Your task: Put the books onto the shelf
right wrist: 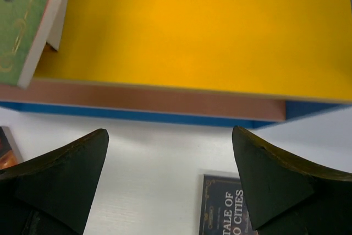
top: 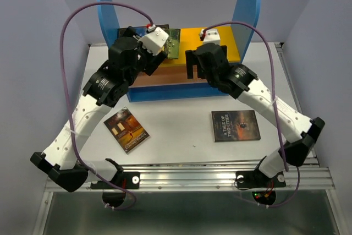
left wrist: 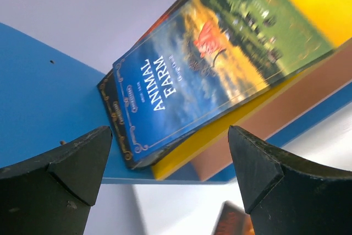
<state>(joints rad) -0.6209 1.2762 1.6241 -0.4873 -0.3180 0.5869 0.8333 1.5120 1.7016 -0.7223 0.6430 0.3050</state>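
The shelf (top: 246,12) stands at the back of the table, with blue side panels and a yellow top board (top: 192,39). A stack of books (top: 174,42) lies at the left end of that board. In the left wrist view its top book is a blue-green "Animal Farm" (left wrist: 209,70), close to the board's edge. My left gripper (left wrist: 170,136) is open just in front of the stack, holding nothing. My right gripper (top: 193,65) is open and empty over the shelf's front. An orange-brown book (top: 127,129) and a dark "A Tale of Two Cities" (top: 236,125) lie flat on the table.
A metal rail (top: 192,177) runs along the white table's (top: 181,136) near edge, where the arm bases sit. Purple cables (top: 69,53) loop above both arms. Grey walls close in on the left, right and back.
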